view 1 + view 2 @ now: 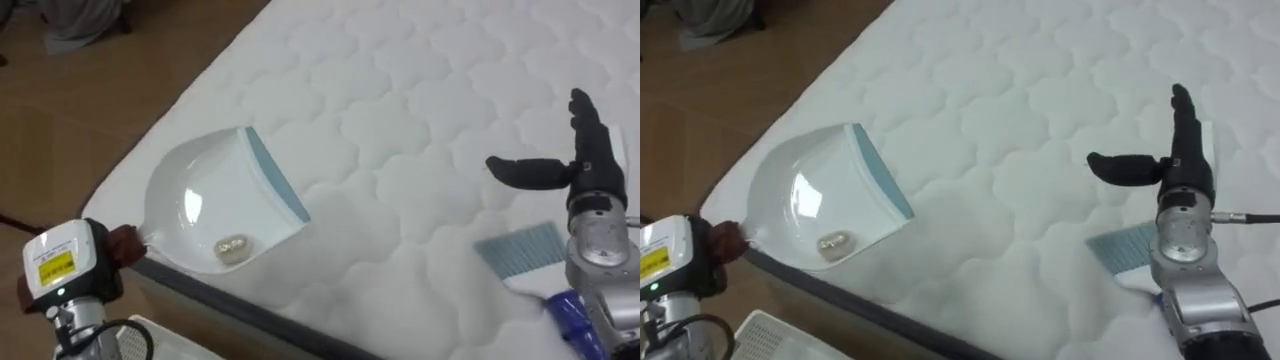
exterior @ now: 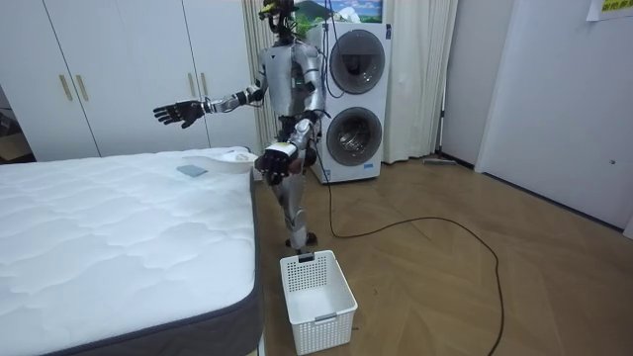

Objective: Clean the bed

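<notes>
- Quilted white mattress (image 1: 420,120) spreads far and right; you stand at its near left edge, with a white basket (image 2: 316,297) on the floor.
- Your left hand (image 1: 122,247) is clamped on the dustpan (image 1: 215,205) handle. A small scrap (image 1: 232,246) lies inside.
- The pan looks light, stiff and slick, so keep it level.
- Your right hand (image 1: 590,150) hovers spread and empty over the brush (image 1: 520,247). Leave the brush and carry the pan to the basket.
</notes>
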You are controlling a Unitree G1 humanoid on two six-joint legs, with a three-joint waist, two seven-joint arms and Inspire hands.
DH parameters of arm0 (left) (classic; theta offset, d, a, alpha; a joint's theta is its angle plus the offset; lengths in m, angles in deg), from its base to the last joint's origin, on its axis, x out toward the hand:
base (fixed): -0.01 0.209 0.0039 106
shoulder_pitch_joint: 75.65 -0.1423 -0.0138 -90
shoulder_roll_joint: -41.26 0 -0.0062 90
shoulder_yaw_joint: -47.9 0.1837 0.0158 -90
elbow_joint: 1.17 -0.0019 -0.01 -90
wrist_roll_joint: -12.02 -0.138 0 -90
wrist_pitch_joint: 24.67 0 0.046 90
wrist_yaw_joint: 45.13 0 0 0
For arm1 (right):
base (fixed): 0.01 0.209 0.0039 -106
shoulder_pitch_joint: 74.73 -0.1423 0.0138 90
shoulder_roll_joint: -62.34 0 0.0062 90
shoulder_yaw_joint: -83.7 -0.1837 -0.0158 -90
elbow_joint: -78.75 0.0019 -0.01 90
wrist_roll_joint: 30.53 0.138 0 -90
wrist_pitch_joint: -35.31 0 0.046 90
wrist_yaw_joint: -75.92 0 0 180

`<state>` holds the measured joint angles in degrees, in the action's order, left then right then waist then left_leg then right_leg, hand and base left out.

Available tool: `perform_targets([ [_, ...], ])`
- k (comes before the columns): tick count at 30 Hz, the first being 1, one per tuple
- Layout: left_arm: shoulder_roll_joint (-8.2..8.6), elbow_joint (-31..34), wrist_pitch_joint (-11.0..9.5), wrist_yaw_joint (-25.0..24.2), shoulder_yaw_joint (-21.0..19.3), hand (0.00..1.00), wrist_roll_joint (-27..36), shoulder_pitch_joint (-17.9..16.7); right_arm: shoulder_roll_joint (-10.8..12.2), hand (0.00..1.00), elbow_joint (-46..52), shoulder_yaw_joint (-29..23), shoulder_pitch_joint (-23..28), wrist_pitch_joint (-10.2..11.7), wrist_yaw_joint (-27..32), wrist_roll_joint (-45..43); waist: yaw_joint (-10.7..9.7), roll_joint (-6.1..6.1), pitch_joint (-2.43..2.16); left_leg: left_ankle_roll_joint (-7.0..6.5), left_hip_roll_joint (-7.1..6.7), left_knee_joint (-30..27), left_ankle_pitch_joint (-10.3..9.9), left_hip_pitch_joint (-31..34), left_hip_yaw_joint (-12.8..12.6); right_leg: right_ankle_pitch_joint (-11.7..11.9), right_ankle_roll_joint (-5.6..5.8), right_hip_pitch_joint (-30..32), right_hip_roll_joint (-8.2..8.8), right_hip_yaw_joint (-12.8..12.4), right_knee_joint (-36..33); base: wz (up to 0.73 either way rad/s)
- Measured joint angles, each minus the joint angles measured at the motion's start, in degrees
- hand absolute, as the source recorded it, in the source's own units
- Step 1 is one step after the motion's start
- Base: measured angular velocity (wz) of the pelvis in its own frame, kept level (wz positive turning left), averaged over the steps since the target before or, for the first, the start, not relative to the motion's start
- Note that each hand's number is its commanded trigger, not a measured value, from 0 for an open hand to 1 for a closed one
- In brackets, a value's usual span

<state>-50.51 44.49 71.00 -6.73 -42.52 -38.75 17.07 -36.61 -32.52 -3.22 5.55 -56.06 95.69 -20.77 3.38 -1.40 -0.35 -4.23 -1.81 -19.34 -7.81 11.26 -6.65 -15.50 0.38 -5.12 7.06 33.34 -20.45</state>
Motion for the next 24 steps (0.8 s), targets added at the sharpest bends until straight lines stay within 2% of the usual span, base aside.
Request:
perform_targets([
  [2, -0.02, 0.25, -0.61, -0.92, 0.02, 1.0, -0.14, 0.03, 0.04, 0.0, 0.52, -0.33, 1.6, 0.06, -0.02, -0.04, -0.68, 0.18, 0.14, -0.14, -0.72, 0.18, -0.09, -1.37, 4.66, 0.31, 0.39, 1.25, 0.61, -1.95, -5.11, 0.9],
  [3, -0.01, 0.49, -1.01, -1.3, 0.02, 1.0, -0.07, -0.06, 0.28, 0.0, 1.41, -0.93, 3.54, 0.09, -0.34, -0.06, -1.71, 0.69, 0.39, -0.32, -1.28, 0.62, -0.02, -1.96, 8.23, -0.91, 0.33, 2.8, -0.71, -8.24, -5.78, 1.17],
  [4, -0.01, 1.18, -0.91, -1.36, 0.02, 1.0, -0.01, -0.09, 0.6, 0.0, 2.5, -1.83, 5.13, 0.08, -1.16, -0.13, -2.37, 0.78, 0.4, -0.53, -1.58, 1.19, 0.36, -1.96, 11.37, -1.52, -0.27, 5.61, -2.97, -13.37, -4.59, 1.22],
  [5, -0.03, 1.25, -0.9, -1.38, 0.03, 1.0, -0.06, -0.09, 0.79, 0.0, 2.77, -2.07, 5.63, 0.03, -1.28, -0.12, -2.93, 0.94, 0.51, -0.1, -1.85, 1.5, 0.98, -1.97, 12.93, -1.41, -0.45, 7.05, -3.51, -15.49, -3.76, 1.28],
  [6, -0.07, 1.21, -0.88, -1.5, 0.07, 1.0, -0.08, -0.1, 1.31, 0.0, 2.8, -2.21, 6.14, 0.02, -1.24, -0.11, -3.73, 0.65, 0.5, 0.1, -2.96, 2.05, 2.13, -2.38, 15.68, -0.83, -0.4, 9.6, -4.07, -19.91, -1.27, 1.3],
  [7, -0.06, 1.21, -0.91, -1.6, 0.15, 1.0, 0.0, -0.14, 1.58, 0.0, 3.0, -2.21, 6.53, 0.01, -1.2, -0.28, -4.35, 0.06, 0.46, 0.22, -4.16, 2.03, 2.4, -2.7, 17.34, 1.98, 0.16, 11.37, -3.85, -24.0, 1.23, 1.29],
  [8, -0.09, 1.2, -0.94, -1.7, 0.16, 1.0, 0.06, -0.23, 1.71, 0.0, 3.23, -2.2, 6.74, 0.0, -1.19, -0.66, -4.62, -0.3, 0.5, 0.29, -5.07, 1.96, 2.38, -2.9, 18.44, 5.1, 0.74, 11.98, -3.6, -25.35, 1.35, 1.14],
  [9, 0.48, 1.15, -0.9, -1.99, 0.36, 1.0, 0.03, -0.36, 1.23, 0.0, 4.2, -2.26, 7.58, -0.01, -1.11, -1.01, -4.57, -0.18, 0.0, 0.51, -5.43, 2.11, 2.34, -2.9, 18.12, 5.84, -0.32, 11.55, -3.52, -25.69, 1.67, 0.78],
  [10, 0.72, 1.42, -1.14, -2.07, 0.57, 1.0, 0.01, -0.38, 0.63, 0.0, 5.09, -2.29, 7.47, -0.01, -1.21, -0.99, -3.54, 0.63, 0.23, 0.66, -4.3, 3.05, 2.72, -2.62, 15.98, 6.02, 0.08, 11.04, -3.71, -24.36, 3.2, 0.62],
  [11, 0.7, 1.61, -1.23, -2.1, 0.57, 1.0, 0.01, -0.38, 0.52, 0.0, 5.77, -2.29, 7.57, 0.0, -1.2, -0.75, -3.02, 0.91, 0.27, 0.66, -3.99, 3.63, 2.86, -2.54, 15.26, 6.24, -0.01, 10.89, -3.72, -23.91, 3.62, 0.26],
  [12, 0.68, 1.64, -1.01, -2.11, 0.48, 1.0, -0.08, -0.52, 0.57, 0.0, 6.9, -2.09, 7.78, -0.01, -1.38, 0.17, -1.48, 0.87, 0.33, 0.72, -3.72, 4.62, 3.14, -2.56, 14.55, 6.34, -0.06, 10.76, -3.69, -23.63, 3.71, 0.22],
  [14, 0.61, 1.67, -0.71, -2.28, 0.34, 1.0, -0.37, -0.99, 0.74, 0.0, 8.35, -2.08, 7.81, 0.0, -2.24, 1.08, -0.44, 0.61, 0.5, 0.67, -3.87, 4.72, 3.2, -2.4, 15.1, 6.5, 0.02, 10.03, -4.0, -22.89, 4.44, 0.22],
  [16, 0.33, 1.85, -0.51, -2.84, 0.17, 1.0, -0.76, -1.58, 1.08, 0.0, 9.46, -2.08, 7.79, 0.01, -3.3, 1.62, 0.32, -0.44, 0.69, 0.86, -4.26, 4.44, 3.06, -1.86, 16.67, 7.06, 0.26, 9.14, -4.09, -21.95, 6.2, 0.34],
  [19, 0.21, 3.51, -0.37, -3.06, -0.35, 1.0, -0.72, -4.56, 3.1, 0.0, 9.55, -2.06, 8.09, 0.01, -3.8, 1.44, 0.76, -1.91, 0.57, 0.51, -5.03, 3.72, 2.77, -1.54, 19.04, 7.31, 0.42, 7.85, -4.27, -20.58, 7.94, 0.36],
  [21, 0.26, 3.93, -0.47, -3.61, -0.4, 1.0, -0.99, -5.65, 3.1, 0.0, 9.59, -2.16, 8.62, 0.04, -3.65, 1.09, 1.07, -2.1, 0.58, 0.17, -5.57, 2.89, 2.42, -0.9, 20.0, 7.26, 0.41, 7.51, -4.21, -20.26, 8.14, 0.4],
  [24, 0.24, 4.37, -0.46, -3.76, -0.43, 1.0, -1.23, -5.7, 3.22, 0.0, 9.59, -1.95, 9.31, 0.04, -3.19, 0.89, 0.77, -1.7, 0.81, -0.1, -6.89, 0.82, 1.97, 0.44, 22.59, 7.28, 0.58, 6.19, -3.72, -16.85, 9.16, 0.61],
])
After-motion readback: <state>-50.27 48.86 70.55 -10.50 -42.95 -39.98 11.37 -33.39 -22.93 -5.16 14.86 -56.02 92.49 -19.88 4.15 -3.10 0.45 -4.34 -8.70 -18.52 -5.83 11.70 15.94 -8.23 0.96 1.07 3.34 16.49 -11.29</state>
